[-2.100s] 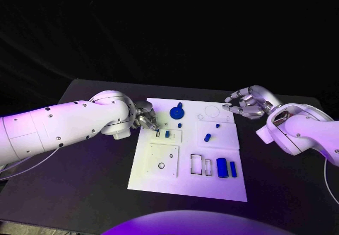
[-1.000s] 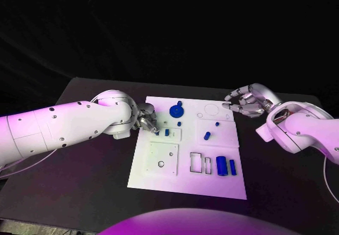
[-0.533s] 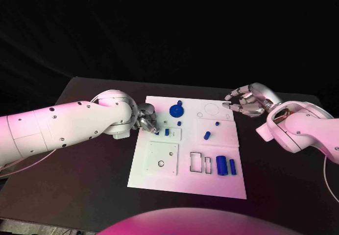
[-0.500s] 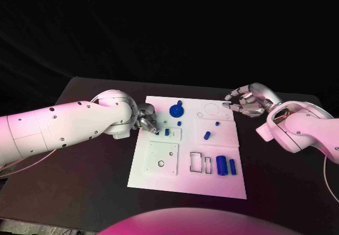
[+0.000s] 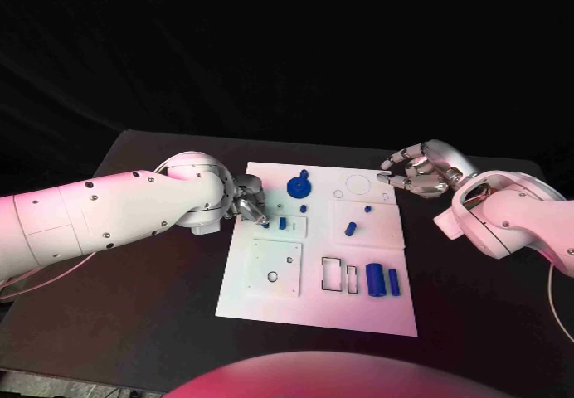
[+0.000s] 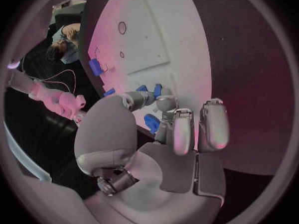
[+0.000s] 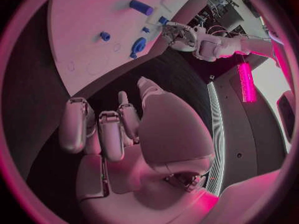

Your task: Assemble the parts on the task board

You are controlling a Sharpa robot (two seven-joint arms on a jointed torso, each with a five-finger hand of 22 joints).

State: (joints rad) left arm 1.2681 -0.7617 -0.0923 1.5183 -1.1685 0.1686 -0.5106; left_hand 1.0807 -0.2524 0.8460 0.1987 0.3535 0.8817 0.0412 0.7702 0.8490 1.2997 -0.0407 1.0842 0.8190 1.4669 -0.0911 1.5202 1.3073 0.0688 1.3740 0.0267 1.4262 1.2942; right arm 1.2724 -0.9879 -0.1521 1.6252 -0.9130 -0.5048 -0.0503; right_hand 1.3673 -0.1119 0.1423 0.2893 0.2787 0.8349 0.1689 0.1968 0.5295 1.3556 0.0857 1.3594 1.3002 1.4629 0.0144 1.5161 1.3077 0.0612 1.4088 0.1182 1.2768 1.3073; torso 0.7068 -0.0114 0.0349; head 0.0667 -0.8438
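The left hand (image 5: 249, 205) rests at the left edge of the white rectangular task board (image 5: 275, 307), its fingers reaching down beside a small upright blue peg (image 5: 282, 223); whether they pinch anything I cannot tell. The right hand (image 5: 415, 172) hovers off the board's far right corner, fingers curled in on nothing, well apart from the two blue cylinders (image 5: 383, 282) lying near the board's near right.

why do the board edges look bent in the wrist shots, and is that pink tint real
Left wrist view: fisheye lens bows the task board edges around the left hand. Right wrist view: same curving, strong pink cast behind the right hand. Head view: edges straight, pink-violet light washes the board; tint is lighting.
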